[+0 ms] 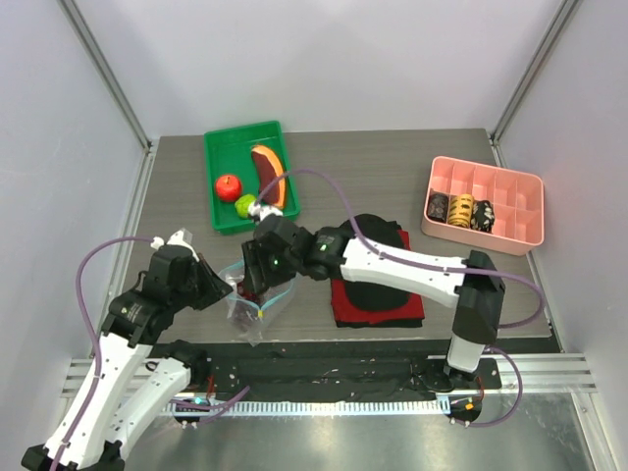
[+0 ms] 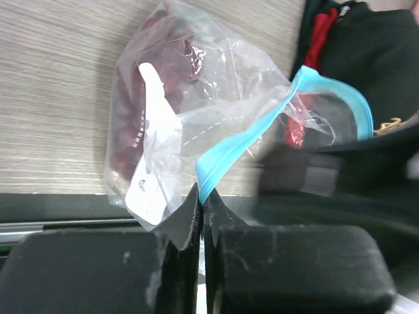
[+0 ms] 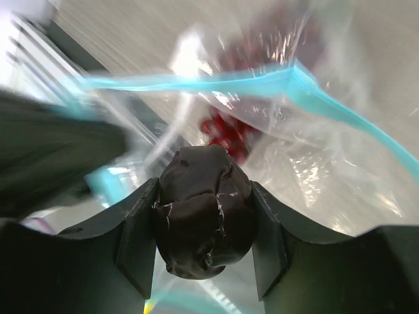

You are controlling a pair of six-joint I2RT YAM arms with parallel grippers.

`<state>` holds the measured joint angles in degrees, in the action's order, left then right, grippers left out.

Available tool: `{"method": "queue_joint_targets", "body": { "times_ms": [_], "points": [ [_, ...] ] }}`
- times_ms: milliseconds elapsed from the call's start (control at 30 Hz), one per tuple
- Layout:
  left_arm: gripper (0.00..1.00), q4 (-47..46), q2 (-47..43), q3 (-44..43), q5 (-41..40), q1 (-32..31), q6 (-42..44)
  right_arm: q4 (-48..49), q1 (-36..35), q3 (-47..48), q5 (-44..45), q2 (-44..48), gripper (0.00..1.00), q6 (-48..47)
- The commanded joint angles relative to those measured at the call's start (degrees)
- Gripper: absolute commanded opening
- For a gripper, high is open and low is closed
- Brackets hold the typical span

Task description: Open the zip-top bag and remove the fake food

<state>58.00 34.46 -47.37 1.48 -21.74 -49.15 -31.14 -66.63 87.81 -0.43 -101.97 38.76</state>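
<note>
The clear zip-top bag (image 1: 247,316) hangs low over the table in front of the arms. My left gripper (image 1: 224,285) is shut on its blue zip strip (image 2: 242,140), pinching it at the jaw tips (image 2: 201,196). My right gripper (image 1: 257,275) is at the open mouth of the bag (image 3: 327,170), shut on a dark brown rounded piece (image 3: 203,216). A dark red beaded piece (image 2: 124,131) shows inside the bag. The red apple (image 1: 228,185), melon slice (image 1: 267,172) and green piece (image 1: 245,205) lie in the green tray (image 1: 224,147).
A black cap (image 1: 378,265) lies on a red cloth (image 1: 343,309) under the right arm. A pink divided box (image 1: 484,169) with dark and yellow items stands at the back right. A white tag (image 2: 154,163) is on the bag.
</note>
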Motion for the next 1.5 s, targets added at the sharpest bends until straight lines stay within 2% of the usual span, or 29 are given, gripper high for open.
{"method": "queue_joint_targets", "body": {
  "times_ms": [0, 233, 433, 500, 533, 567, 633, 667, 700, 833, 933, 1033, 1100, 1233, 1267, 1333, 1367, 1433, 1467],
  "points": [
    [0.0, 0.1, 0.7, -0.44, -2.36, 0.03, 0.37, -3.31, 3.42, 11.66, 6.49, 3.01, 0.21, -4.48],
    [0.0, -2.1, 0.08, 0.35, 2.64, -0.06, 0.72, -1.57, 12.22, 27.84, 8.42, -10.24, 0.22, -11.23],
    [0.0, -1.84, -1.15, 0.27, 3.18, 0.03, 0.98, -1.29, 16.79, 42.78, 11.32, -27.65, 0.29, -15.38],
    [0.0, -1.66, -1.41, 0.35, 3.53, 0.03, 1.16, -1.21, 17.67, 47.79, 11.15, -32.9, 0.39, -16.44],
    [0.0, -1.57, -1.5, 0.27, 3.53, 0.03, 1.33, -1.38, 17.85, 49.2, 11.76, -34.24, 0.48, -17.31],
    [0.0, -1.48, -1.41, 0.27, 3.88, 0.03, 1.42, -1.65, 17.76, 52.26, 11.94, -35.65, 0.67, -18.36],
    [0.0, -1.4, -1.41, -0.09, 4.24, 0.03, 1.68, -1.65, 17.94, 54.04, 12.2, -37.42, 0.83, -19.07],
    [0.0, -1.4, -1.5, -0.17, 4.41, 0.03, 2.03, -1.65, 17.94, 54.74, 12.46, -37.59, 0.95, -19.08],
    [0.0, -1.48, -1.41, -0.26, 4.33, 0.03, 2.12, -1.65, 17.85, 54.84, 12.9, -37.51, 1.0, -19.34],
    [0.0, -2.18, -0.8, -0.26, 4.94, 0.03, 2.39, -4.27, 17.85, 54.48, 13.78, -35.4, 1.0, -18.73],
    [0.0, -2.54, -0.01, -0.96, 5.12, 0.03, 3.09, -11.29, 17.68, 54.05, 13.09, -31.19, 1.0, -15.4],
    [0.0, -2.8, 1.05, -1.93, 5.03, 0.03, 3.79, -18.33, 16.01, 49.41, 11.42, -23.38, 1.0, -13.46],
    [0.0, -3.24, 1.49, -2.28, 5.03, 0.03, 3.97, -20.27, 14.17, 41.86, 10.36, -15.94, 0.97, -12.84],
    [0.0, -4.03, 2.01, -2.81, 5.38, 0.03, 3.88, -20.28, 8.03, 29.63, 8.7, -6.76, 0.83, -8.81],
    [0.0, -4.12, 2.02, -2.9, 5.47, 0.03, 3.88, -19.93, 7.14, 26.48, 7.73, -5.7, 0.76, -6.1],
    [0.0, -3.95, 2.11, -3.07, 5.91, 0.03, 3.79, -18.27, 5.12, 23.82, 4.74, -4.55, 0.68, -3.27],
    [0.0, -4.12, 1.93, -2.9, 5.99, 0.03, 3.71, -17.48, 3.19, 21.64, 4.21, -4.46, 0.6, -2.3],
    [0.0, -4.29, 1.58, -2.37, 6.26, 0.03, 3.44, -14.58, 1.34, 19.51, 2.63, -4.98, 0.54, 0.78],
    [0.0, -4.47, 1.23, -2.2, 6.35, 0.03, 2.92, -13.7, 0.2, 18.03, 2.1, -5.42, 0.47, 1.66]
  ]
}}
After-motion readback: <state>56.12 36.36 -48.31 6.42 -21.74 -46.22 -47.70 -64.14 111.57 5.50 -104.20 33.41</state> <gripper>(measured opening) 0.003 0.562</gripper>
